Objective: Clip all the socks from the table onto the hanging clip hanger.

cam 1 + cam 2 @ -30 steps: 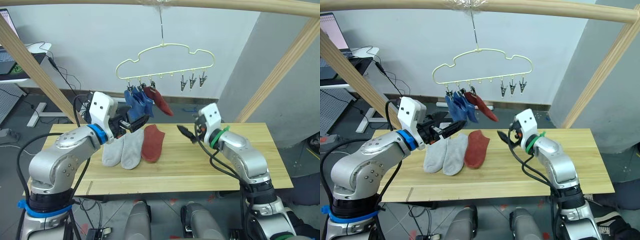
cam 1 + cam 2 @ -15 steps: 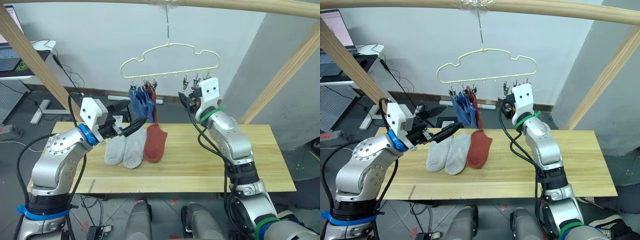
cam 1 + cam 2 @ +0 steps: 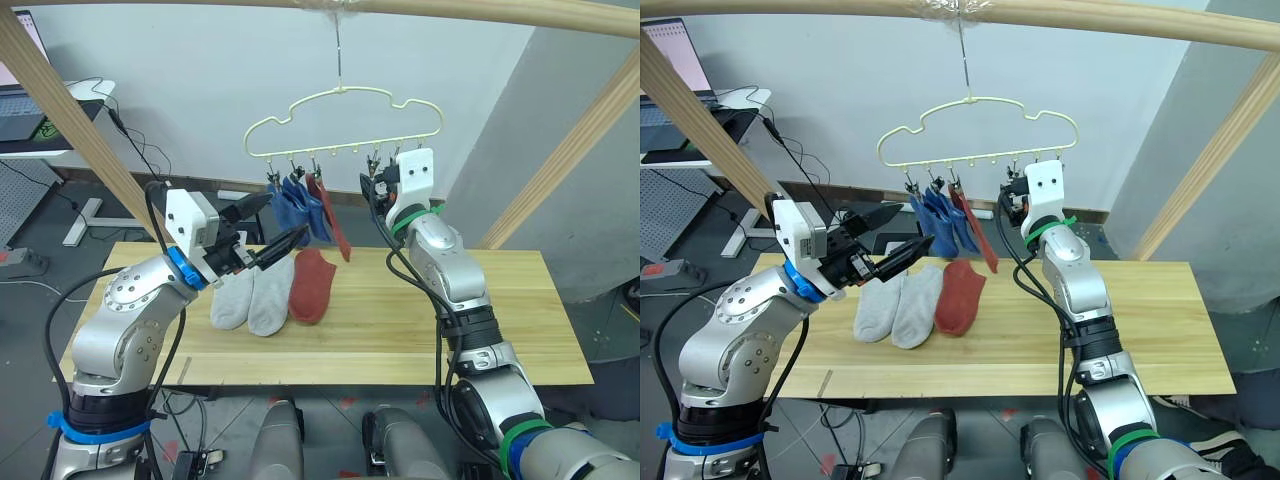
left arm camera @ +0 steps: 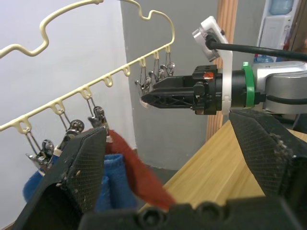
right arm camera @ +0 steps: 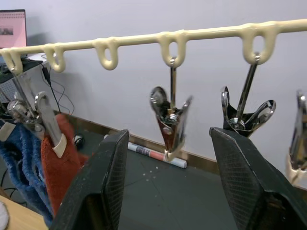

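The pale yellow clip hanger [image 3: 340, 92] hangs from the top beam. Two blue socks [image 3: 296, 207] and one rust red sock [image 3: 330, 212] are clipped at its left end. Two light grey socks [image 3: 250, 298] and a red sock [image 3: 311, 285] lie side by side on the table [image 3: 500, 300]. My left gripper [image 3: 288, 214] is open in front of the hanging socks, holding nothing. My right gripper [image 3: 374, 186] is raised to the empty clips [image 3: 380, 158] and open; in the right wrist view one clip [image 5: 171, 120] hangs just beyond its fingertips.
Thick wooden poles slant down at the left [image 3: 70, 130] and right [image 3: 580, 140] under a top beam [image 3: 480, 10]. A white desk [image 3: 60, 100] with a laptop stands far left. Cables lie on the floor behind the table.
My right gripper has risen a little, up to the hanger's empty clips. My left gripper has drawn back a little from the blue socks. The hanging red sock has swung.
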